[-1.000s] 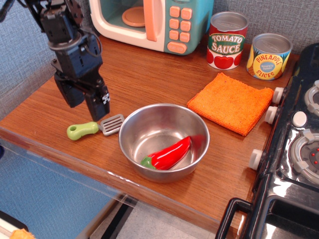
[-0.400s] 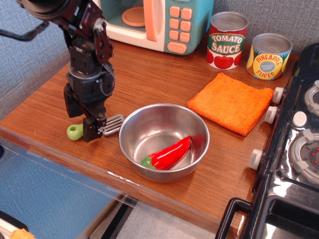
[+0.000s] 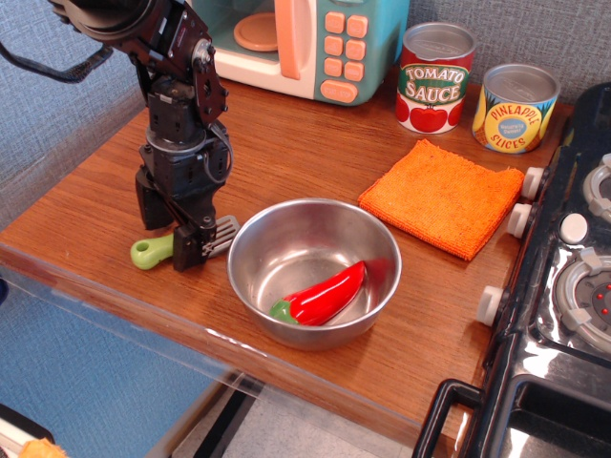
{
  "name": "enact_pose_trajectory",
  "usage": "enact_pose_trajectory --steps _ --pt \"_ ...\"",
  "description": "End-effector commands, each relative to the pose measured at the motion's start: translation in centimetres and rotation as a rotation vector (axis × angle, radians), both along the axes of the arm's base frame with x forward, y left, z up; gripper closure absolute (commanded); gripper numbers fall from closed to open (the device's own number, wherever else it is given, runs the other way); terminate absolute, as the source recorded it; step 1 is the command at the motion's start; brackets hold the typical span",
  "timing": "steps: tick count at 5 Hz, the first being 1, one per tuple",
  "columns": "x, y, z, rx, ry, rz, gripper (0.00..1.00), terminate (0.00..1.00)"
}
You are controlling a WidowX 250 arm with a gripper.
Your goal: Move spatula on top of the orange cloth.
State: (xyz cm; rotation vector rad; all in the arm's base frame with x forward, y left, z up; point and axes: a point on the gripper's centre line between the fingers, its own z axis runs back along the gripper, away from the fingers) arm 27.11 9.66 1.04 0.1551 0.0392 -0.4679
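Observation:
The spatula (image 3: 150,253) lies flat on the wooden counter, left of the steel bowl. Its light-green handle points left and its grey slotted blade (image 3: 225,229) points toward the bowl. My gripper (image 3: 172,240) is down at the counter over the handle's inner end. One finger stands behind the handle and one finger (image 3: 188,250) in front, with the jaws still apart around it. The middle of the spatula is hidden by the fingers. The orange cloth (image 3: 441,196) lies flat at the right, beyond the bowl, with nothing on it.
A steel bowl (image 3: 258,239) holding a red pepper (image 3: 327,293) sits between spatula and cloth. A toy microwave (image 3: 296,43) and two cans (image 3: 435,76) stand at the back. A stove (image 3: 563,286) borders the right. The counter's front edge is close to the spatula.
My gripper came down from above the counter and now straddles the spatula handle. It shifted slightly right in the last step. The spatula has hardly moved.

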Motion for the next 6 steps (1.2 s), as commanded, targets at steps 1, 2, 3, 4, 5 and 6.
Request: enact_pose_trajectory --steps 1,2,3,4,5,6 --pt "0.6 1.2 0.6 -0.055 -0.022 0.048 1.0 0.0" --pt "0.7 1.5 1.7 -0.18 -0.04 0.174 1.0 0.0" --pt "1.5 1.7 5.8 -0.245 -0.14 0.415 1.0 0.0" --pt "3.0 -0.2 9.4 -0.159 -0.228 0.492 1.0 0.0" --pt "6.3 -4.6 12.1 -0.131 -0.276 0.468 1.0 0.0" --pt "9.6 -9.8 13.3 -0.137 -0.284 0.416 1.0 0.0"
